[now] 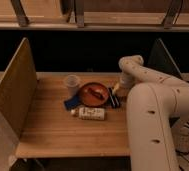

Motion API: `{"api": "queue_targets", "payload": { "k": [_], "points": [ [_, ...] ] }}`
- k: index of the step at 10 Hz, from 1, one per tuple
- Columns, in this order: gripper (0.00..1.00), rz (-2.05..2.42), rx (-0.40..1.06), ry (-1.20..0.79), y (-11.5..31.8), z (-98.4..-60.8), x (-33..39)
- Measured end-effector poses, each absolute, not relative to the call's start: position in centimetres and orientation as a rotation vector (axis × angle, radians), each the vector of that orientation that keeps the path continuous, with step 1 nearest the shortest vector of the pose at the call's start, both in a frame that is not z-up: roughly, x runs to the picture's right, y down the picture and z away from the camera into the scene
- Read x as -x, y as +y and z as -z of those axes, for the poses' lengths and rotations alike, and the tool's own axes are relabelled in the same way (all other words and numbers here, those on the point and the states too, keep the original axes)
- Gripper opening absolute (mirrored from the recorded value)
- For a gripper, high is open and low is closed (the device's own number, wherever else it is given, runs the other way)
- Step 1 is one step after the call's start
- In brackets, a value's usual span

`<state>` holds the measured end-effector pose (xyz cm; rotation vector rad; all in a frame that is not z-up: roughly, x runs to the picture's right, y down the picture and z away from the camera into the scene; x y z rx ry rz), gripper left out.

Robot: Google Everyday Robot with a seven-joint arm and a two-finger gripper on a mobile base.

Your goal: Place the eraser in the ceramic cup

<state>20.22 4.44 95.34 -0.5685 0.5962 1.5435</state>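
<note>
The eraser [113, 98], a small dark striped block, lies on the wooden table [53, 130] just right of the red-orange bowl [93, 93]. My gripper [116, 89] hangs directly over the eraser's far end, pointing down, open, with nothing held. The pale ceramic cup [71, 84] stands upright to the left of the bowl, about two bowl widths away from the gripper.
A flat blue object [72, 103] lies in front of the cup. A white bottle [90, 113] lies on its side in front of the bowl. Tall wooden side panels [15, 87] flank the table. My white arm [153, 110] fills the right side.
</note>
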Motion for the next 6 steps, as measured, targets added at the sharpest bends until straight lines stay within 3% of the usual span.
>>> {"api": "queue_targets", "payload": {
  "k": [6],
  "points": [
    [0.8, -1.501, 0.605, 0.604, 4.2, -96.5, -18.4]
  ]
}}
